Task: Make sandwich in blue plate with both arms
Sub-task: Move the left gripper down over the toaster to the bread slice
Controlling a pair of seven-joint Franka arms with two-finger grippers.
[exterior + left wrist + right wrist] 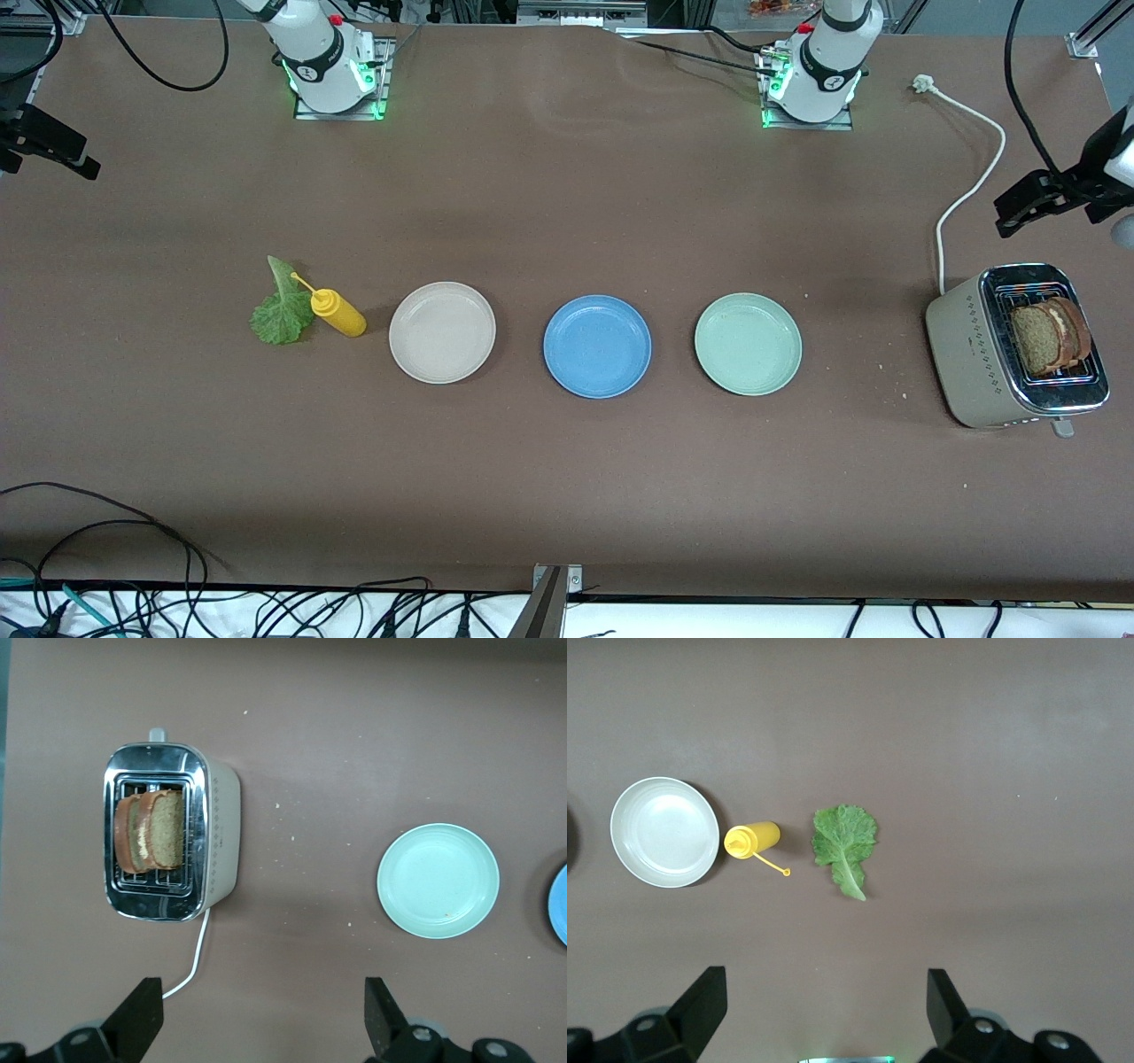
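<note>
The blue plate (597, 346) lies bare in the middle of the table, between a cream plate (442, 332) and a mint-green plate (748, 344). Two brown bread slices (1050, 337) stand upright in a toaster (970, 350) at the left arm's end. A green lettuce leaf (282, 310) lies flat at the right arm's end. My left gripper (263, 992) hangs open high over bare table and the toaster's white cord (190, 970), holding nothing. My right gripper (824, 979) hangs open high over bare table near its own base, apart from the lettuce (846, 846).
A yellow squeeze bottle (338, 312) stands upright between the lettuce and the cream plate. The toaster's white cord (970, 190) runs toward the robots' edge. Loose cables (106, 540) trail along the table edge nearest the front camera.
</note>
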